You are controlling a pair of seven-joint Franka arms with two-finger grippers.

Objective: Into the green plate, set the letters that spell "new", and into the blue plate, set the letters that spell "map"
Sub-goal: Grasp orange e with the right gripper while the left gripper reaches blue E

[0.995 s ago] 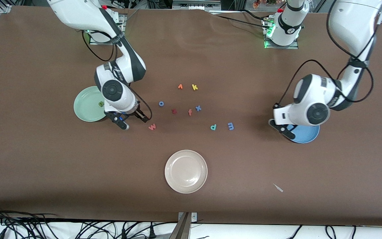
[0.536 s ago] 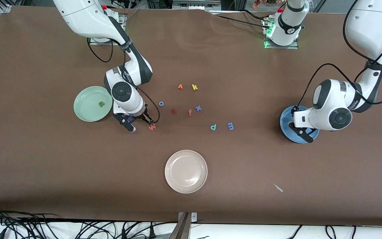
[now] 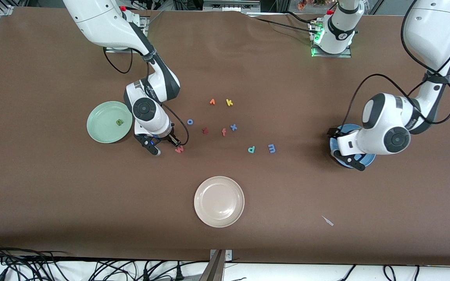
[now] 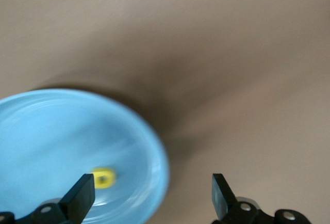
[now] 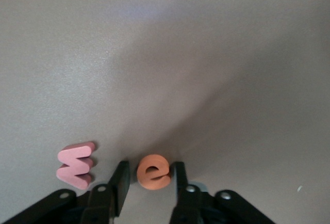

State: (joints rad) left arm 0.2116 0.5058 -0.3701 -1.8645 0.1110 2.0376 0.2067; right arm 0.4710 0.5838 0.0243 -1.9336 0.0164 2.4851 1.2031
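My right gripper (image 5: 148,182) is down on the desk (image 3: 287,78), just beside the green plate (image 3: 106,132) on the side toward the middle of the desk. Its jaws are narrowed around the orange "e" (image 5: 153,171), a finger close on each flank. Whether they bite yet I cannot tell. The pinkish-red "w" (image 5: 77,164) lies flat just outside one finger, apart from the "e". The olive-green "n" (image 3: 120,122) already lies in the green plate.

My left gripper (image 4: 149,198) hangs over the rim of the blue plate (image 4: 46,131), jaws spread wide and empty, and the yellow "a" (image 4: 103,178) lies in that plate. The teal "p" (image 3: 251,149) and the blue "m" (image 3: 272,148) sit side by side on the desk between the two arms, both untouched.

To do this step well, I judge I should finish the squeeze evenly on the "e" before any lift (foam this small will likely tip or spring out if one finger lands first). Then I should rise straight up so the finger beside the "w" does not drag it, carry the "e" over the green plate and let go low. The "w" is so close that a sideways start could knock it away.
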